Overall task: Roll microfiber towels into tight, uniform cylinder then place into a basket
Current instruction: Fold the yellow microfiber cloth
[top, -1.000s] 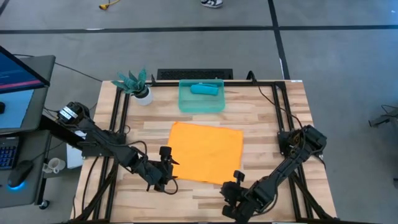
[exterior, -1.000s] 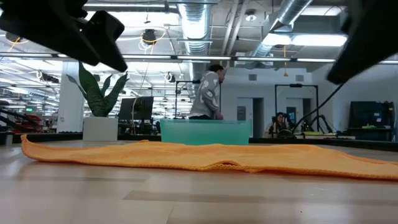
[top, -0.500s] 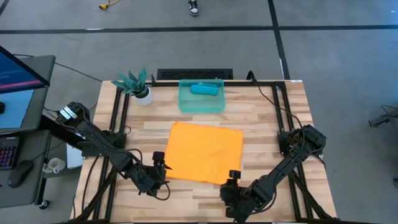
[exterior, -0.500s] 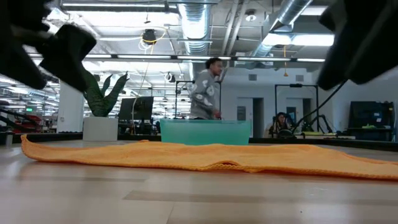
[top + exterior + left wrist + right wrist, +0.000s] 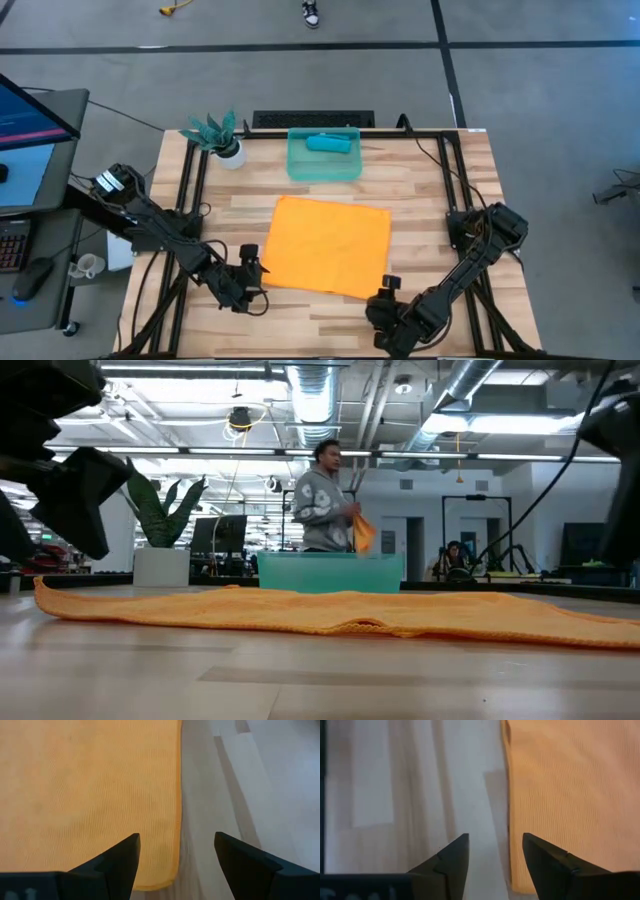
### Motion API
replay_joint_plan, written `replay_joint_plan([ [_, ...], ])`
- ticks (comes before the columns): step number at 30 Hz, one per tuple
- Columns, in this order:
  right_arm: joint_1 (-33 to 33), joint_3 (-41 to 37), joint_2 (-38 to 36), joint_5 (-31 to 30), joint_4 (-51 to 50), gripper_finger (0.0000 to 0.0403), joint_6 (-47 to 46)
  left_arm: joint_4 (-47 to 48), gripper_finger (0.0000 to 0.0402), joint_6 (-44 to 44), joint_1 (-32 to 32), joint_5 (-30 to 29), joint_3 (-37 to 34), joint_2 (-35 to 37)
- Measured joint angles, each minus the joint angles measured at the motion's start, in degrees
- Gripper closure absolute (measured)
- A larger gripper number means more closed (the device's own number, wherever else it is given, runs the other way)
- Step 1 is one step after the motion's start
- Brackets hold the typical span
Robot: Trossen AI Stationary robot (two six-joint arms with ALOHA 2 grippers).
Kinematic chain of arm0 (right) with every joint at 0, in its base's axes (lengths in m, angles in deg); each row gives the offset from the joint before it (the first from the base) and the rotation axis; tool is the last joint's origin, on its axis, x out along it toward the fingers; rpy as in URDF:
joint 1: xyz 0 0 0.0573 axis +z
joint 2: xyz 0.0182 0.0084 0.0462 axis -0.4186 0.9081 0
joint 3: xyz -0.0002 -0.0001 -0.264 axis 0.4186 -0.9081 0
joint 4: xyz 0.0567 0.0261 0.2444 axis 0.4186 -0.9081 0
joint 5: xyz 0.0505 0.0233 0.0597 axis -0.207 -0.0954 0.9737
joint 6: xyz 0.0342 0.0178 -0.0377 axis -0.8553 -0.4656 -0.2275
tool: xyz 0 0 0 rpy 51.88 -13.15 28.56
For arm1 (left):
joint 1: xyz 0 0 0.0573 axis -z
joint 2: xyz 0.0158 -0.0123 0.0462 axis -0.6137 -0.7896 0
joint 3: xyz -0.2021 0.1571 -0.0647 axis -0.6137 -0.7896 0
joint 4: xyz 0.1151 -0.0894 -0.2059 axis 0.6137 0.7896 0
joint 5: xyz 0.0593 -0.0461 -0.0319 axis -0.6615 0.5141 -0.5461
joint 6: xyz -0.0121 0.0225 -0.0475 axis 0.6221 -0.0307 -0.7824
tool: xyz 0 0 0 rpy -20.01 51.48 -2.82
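The orange towel (image 5: 330, 245) lies spread flat on the middle of the wooden table (image 5: 440, 190); the low view shows it (image 5: 330, 612) with a small ripple in its near edge. The teal basket (image 5: 324, 158) stands behind it with a rolled teal-blue towel (image 5: 328, 143) inside. My left gripper (image 5: 252, 268) is open at the towel's near left corner (image 5: 167, 879), its fingers standing on either side of the near edge. My right gripper (image 5: 386, 291) is open at the near right corner, straddling the towel's near edge. Neither touches the cloth.
A teal-leaved plant in a white pot (image 5: 222, 142) stands at the far left, beside the basket. Black frame rails (image 5: 190, 190) run along the table's left and right sides. Bare wood lies in front of the towel. A person (image 5: 325, 500) walks in the room behind.
My left gripper has sunk and drawn off the towel toward the table's left edge, ending at the near left corner. My right gripper has shifted a little toward the right edge at the near right corner. The orange towel has stayed flat and in place.
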Motion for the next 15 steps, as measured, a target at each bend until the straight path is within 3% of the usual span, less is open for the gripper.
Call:
replay_joint_plan([
  [10,-0.97,-5.13,0.0,2.21,1.43,0.0193,-3.22,0.66,0.0152,4.43,-0.08,-1.16,-0.02,-0.08],
  [15,-1.36,-8.25,-0.13,2.35,2.73,0.0193,-7.01,-0.22,0.0152,5.96,-0.12,-0.09,-0.19,-4.37],
])
